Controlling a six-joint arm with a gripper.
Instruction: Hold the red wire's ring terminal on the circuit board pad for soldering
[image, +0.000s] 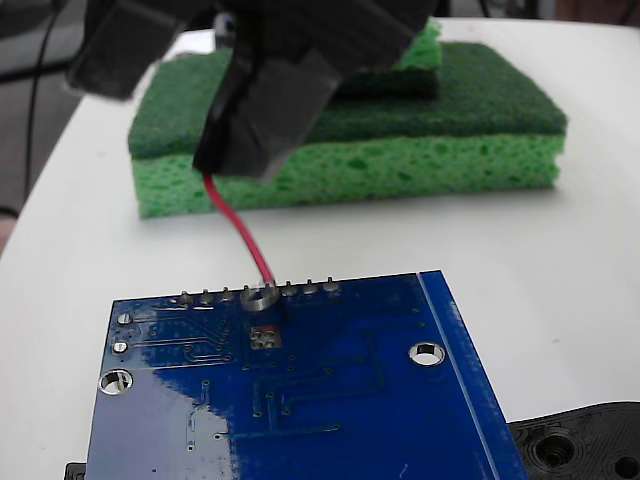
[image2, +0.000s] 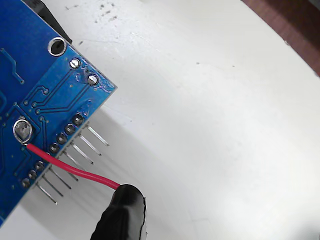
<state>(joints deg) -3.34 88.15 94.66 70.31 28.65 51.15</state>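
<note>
The glossy blue circuit board (image: 330, 400) lies at the front of the white table, also seen at the left of the wrist view (image2: 30, 95). The red wire (image: 240, 232) runs from my black gripper (image: 245, 130) down to the board. Its silver ring terminal (image: 260, 297) hangs a little above the board, just inside the row of grey solder points (image: 300, 290). From the wrist camera, the ring terminal (image2: 22, 131) hangs over a square pad and the red wire (image2: 70, 167) leads back to my gripper (image2: 122, 212), which is shut on the wire.
Two green sponges (image: 400, 150) are stacked behind the board, close under the gripper. A black plastic part with holes (image: 585, 445) lies at the board's right front corner. Header pins (image2: 75, 152) stick out past the board edge over the white table (image2: 215, 125).
</note>
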